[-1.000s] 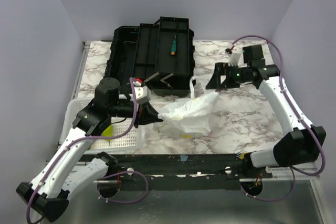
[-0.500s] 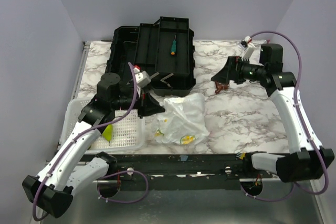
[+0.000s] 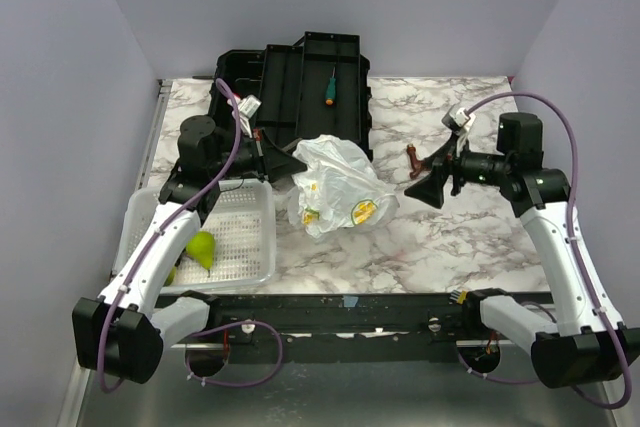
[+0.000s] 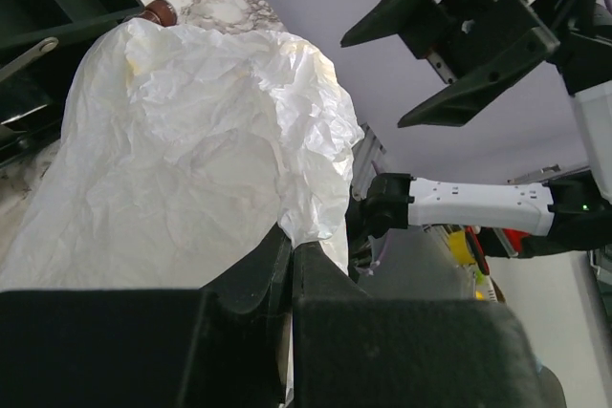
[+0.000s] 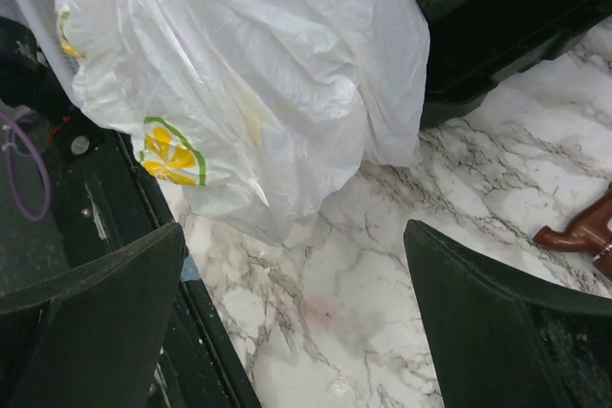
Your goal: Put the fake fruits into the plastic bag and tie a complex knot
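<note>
1. The plastic bag (image 3: pixel 335 187) is held up by the left tool above the centre of the marble surface (image 3: pixel 470 237). It is just in front of the black toolbox (image 3: pixel 290 97) and just right of the white perforated basket (image 3: pixel 240 237). Its top overlaps the near edge of the toolbox.
2. The bag is white, crinkled and bunched up. A yellow-green citrus-slice print (image 3: pixel 362 212) faces the near right side. Whether anything lies inside the bag cannot be told.
3. 2 fake fruits (image 3: pixel 201 248) lie in the near part of the basket, outside the bag. 1 is a pear-shaped yellow-green piece. The other is partly hidden behind the left arm.
4. The left tool (image 3: pixel 292 162) is clenched on the upper left edge of the bag. In the left wrist view its 2 fingers (image 4: pixel 251 282) meet with thin film pinched between them. The bag (image 4: pixel 182 160) rises above them.
5. The right tool (image 3: pixel 425 187) is released: its jaws are spread wide and grasp nothing. It hovers to the right of the bag, apart from it, with its mouth aimed at the bag.
6. In the right wrist view the bag (image 5: pixel 258 64) fills the upper left, with the print (image 5: pixel 172 150) on its near side. The 2 fingers (image 5: pixel 96 293) frame bare marble below it.
7. A small brown object (image 3: pixel 413 159) lies on the surface just beyond the right tool.
8. A green-handled screwdriver (image 3: pixel 328 87) lies in the open tray of the toolbox.
</note>
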